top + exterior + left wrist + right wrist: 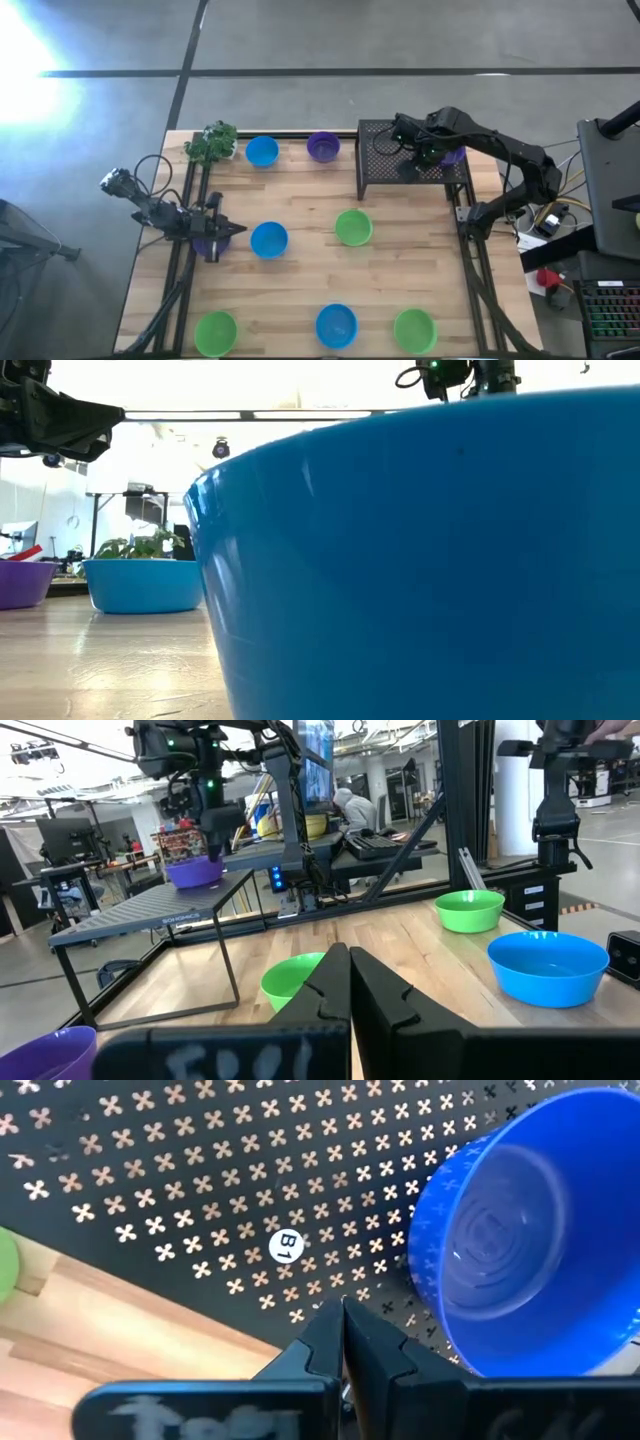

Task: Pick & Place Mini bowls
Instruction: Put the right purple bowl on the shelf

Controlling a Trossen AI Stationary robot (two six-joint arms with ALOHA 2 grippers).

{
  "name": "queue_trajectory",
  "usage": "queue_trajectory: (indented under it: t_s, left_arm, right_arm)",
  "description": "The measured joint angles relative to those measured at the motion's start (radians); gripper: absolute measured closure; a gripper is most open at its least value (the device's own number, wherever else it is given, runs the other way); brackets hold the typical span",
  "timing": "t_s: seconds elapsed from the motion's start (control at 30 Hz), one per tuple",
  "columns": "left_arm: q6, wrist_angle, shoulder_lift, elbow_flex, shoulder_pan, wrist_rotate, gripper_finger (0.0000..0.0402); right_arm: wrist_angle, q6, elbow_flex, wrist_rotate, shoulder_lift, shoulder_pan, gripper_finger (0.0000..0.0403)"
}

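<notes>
The right gripper point(412, 152) hangs over the black perforated rack point(380, 160) at the table's point(300, 290) far right, its fingers point(325, 1342) pressed together on nothing, just beside a purple bowl point(452, 154) that sits on the rack (the right wrist view renders this bowl blue, by a round "B1" label point(286, 1245)). The left gripper point(236, 230) waits raised at the table's left edge, fingers likewise closed and empty, its tips toward a blue bowl point(268, 240) near mid-table, with another purple bowl point(205, 243) under the arm. The other bowls stand apart on the wood: a blue one point(261, 151) and a purple one point(323, 146) along the far edge, the blue next to a small plant point(211, 143); a green one point(353, 227) near the centre; and green point(215, 331), blue point(336, 325) and green point(414, 328) along the near edge. The low view is mostly filled by the near blue bowl's wall.
</notes>
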Motion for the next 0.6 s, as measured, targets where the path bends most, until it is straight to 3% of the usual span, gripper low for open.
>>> queue_trajectory:
  t_s: [0.6]
  left_arm:
    - [0.000, 0.000, 0.000, 0.000, 0.000, 0.000, 0.0402]
  right_arm:
    - [0.000, 0.034, -0.008, 0.127, 0.001, 0.000, 0.0394]
